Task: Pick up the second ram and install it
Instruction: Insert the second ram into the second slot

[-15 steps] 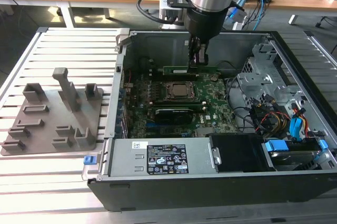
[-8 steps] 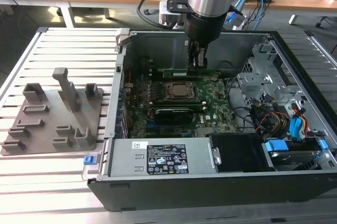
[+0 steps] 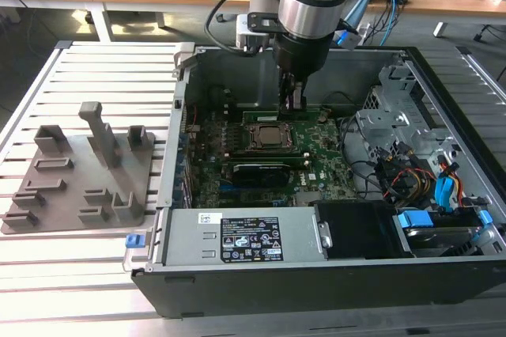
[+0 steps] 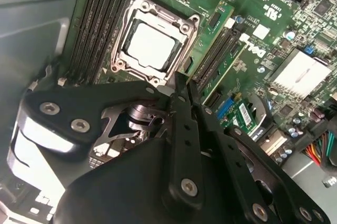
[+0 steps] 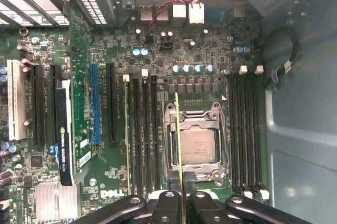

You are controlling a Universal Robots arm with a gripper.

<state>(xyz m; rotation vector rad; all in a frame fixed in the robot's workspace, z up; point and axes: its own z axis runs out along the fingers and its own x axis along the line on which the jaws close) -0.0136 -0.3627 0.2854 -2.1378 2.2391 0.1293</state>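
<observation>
My gripper is down inside the open computer case, over the back of the motherboard. In the first wrist view the gripper is shut on the second ram. The ram shows edge-on as a thin green-yellow line above the edge of the CPU socket, between the slots and the socket. In the exterior view the ram is a narrow green strip level with my fingertips, just behind the socket. It hangs above the board and sits in no slot.
A grey tray with upright posts lies on the slatted table at the exterior view's left. Another green stick stands in a slot beside the socket. Empty dark slots, a graphics card, a drive cage and cables crowd the case.
</observation>
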